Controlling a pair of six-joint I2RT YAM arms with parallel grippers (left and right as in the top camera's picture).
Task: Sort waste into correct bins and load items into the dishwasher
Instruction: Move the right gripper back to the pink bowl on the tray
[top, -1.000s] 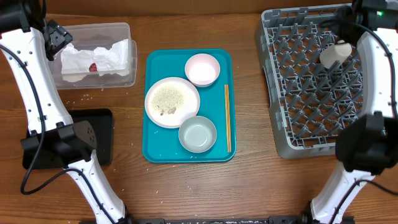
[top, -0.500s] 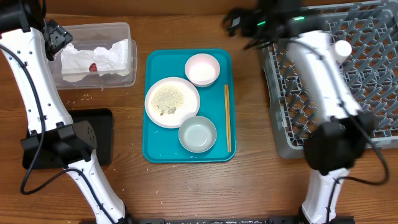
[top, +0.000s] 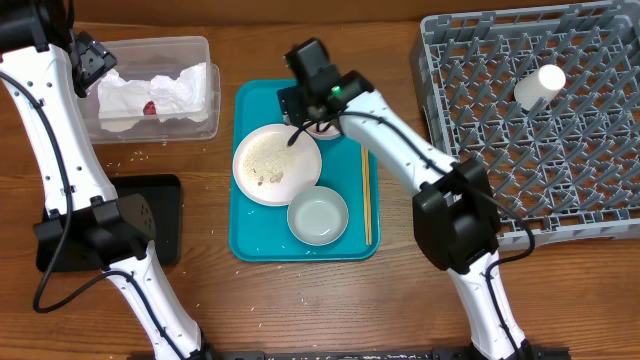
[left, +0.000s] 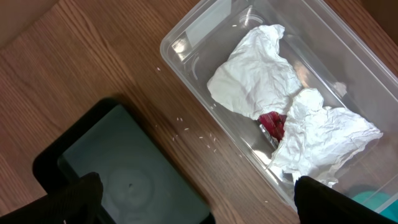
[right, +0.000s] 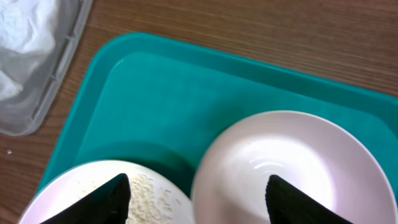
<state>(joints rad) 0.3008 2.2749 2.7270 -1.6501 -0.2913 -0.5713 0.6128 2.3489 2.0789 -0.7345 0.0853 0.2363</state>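
Observation:
My right gripper is open over the teal tray, one finger above the rice-strewn pink plate, the other above the small pink saucer; nothing is held. From overhead, the right gripper covers most of the saucer. The plate, pale bowl and chopsticks lie on the tray. A white cup lies in the grey dish rack. My left gripper is open and empty beside the clear tub, which holds crumpled napkin and a red sachet.
The black tray sits at the left, partly under the left arm's elbow; it also shows as the black tray in the left wrist view. Loose rice grains dot the wood below the tub. The teal tray fills the middle.
The right arm has swung left from the dish rack, leaving the white cup lying there, and now hovers over the teal tray. The left arm has not moved.

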